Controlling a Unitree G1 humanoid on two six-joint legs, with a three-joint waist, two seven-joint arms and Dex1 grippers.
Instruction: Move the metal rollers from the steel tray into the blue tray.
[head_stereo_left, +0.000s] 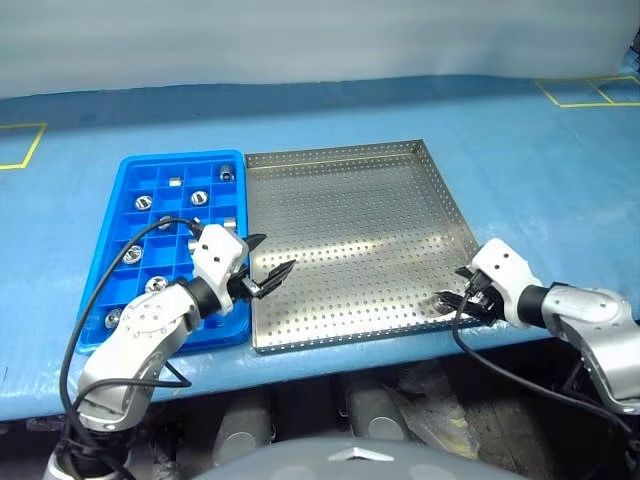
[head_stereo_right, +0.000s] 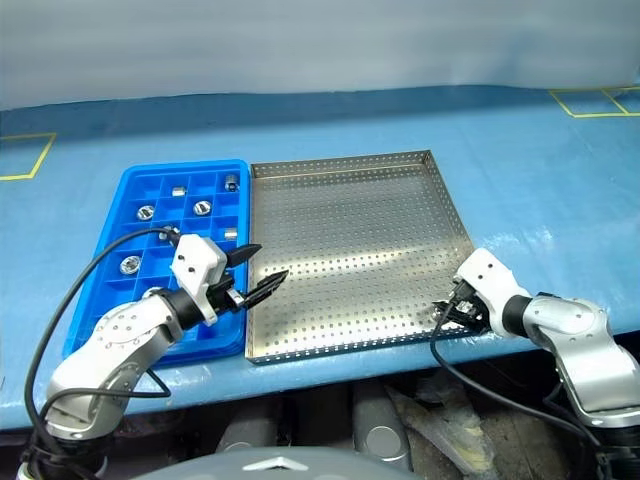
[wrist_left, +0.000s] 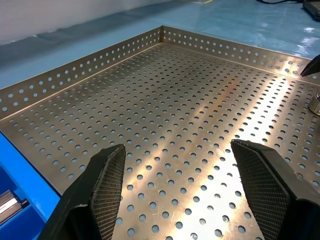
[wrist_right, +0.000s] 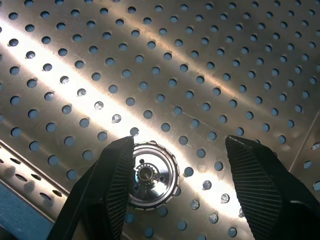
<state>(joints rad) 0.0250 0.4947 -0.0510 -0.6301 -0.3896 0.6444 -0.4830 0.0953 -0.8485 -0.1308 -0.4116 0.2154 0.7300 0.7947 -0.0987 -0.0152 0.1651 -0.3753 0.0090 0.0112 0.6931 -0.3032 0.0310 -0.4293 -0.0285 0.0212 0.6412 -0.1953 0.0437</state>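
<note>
The steel tray (head_stereo_left: 350, 215) lies mid-table, and the blue tray (head_stereo_left: 180, 157) touches its left side. Several metal rollers (head_stereo_left: 143, 202) sit in the blue tray's compartments. One metal roller (wrist_right: 150, 175) lies flat on the steel tray's perforated floor near the front right corner. My right gripper (wrist_right: 180, 150) is open around it: one finger (wrist_right: 112, 185) is right beside the roller and the other stands well clear. My left gripper (head_stereo_left: 272, 255) hovers open and holds nothing over the steel tray's left front part. From the left wrist the same roller (wrist_left: 315, 102) shows across the tray.
Both trays rest on a blue table cover (head_stereo_left: 540, 170). Yellow tape marks lie at the far left (head_stereo_left: 22, 145) and far right (head_stereo_left: 590, 90). The table's front edge runs just below the trays. A black cable (head_stereo_left: 110, 270) loops over the blue tray's front half.
</note>
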